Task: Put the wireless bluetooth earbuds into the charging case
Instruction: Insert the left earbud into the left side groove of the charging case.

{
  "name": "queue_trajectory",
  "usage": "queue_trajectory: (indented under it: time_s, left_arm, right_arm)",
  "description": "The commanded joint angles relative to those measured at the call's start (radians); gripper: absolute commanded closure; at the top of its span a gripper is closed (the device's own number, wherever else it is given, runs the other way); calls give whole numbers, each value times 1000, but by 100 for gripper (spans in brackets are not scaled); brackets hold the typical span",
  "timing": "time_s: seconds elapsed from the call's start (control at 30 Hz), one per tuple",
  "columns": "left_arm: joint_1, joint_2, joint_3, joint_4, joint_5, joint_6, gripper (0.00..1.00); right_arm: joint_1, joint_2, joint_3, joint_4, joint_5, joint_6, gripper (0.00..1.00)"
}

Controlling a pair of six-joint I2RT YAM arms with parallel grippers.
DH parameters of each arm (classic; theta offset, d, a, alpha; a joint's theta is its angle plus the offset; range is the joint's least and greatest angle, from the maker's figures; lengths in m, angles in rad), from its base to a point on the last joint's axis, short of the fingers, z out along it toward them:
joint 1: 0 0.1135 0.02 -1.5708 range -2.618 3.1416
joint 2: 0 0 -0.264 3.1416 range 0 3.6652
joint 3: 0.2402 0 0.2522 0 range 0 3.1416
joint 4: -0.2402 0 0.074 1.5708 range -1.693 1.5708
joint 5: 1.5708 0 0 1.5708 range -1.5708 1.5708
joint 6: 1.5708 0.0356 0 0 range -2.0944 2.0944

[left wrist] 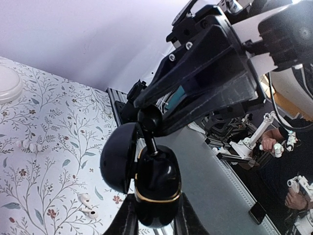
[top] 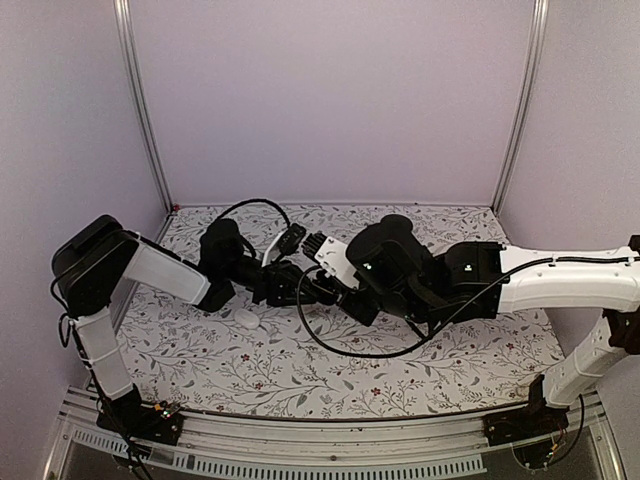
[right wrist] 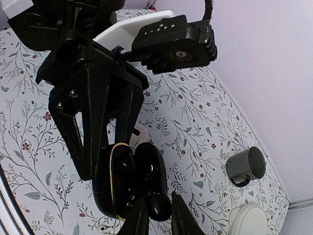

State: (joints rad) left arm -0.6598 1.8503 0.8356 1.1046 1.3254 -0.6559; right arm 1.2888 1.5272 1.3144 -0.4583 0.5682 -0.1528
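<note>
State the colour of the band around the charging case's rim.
Gold, against the glossy black charging case; the left wrist view shows it best.

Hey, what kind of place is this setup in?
Probably a robotics lab test booth: plain walls, aluminium frame posts, a floral table cover, with a left arm and right arm bolted at its edge.

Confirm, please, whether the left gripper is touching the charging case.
Touching. The left wrist view shows the left gripper pressing both sides of the charging case.
</note>
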Motion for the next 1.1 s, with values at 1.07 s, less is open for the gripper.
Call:
queue_trajectory:
  time_s: [1.07]
  left_arm:
    - [16,33,20,76,1,-65,100]
  right_arm:
    - [69,51,-6,-2,49,-110,83]
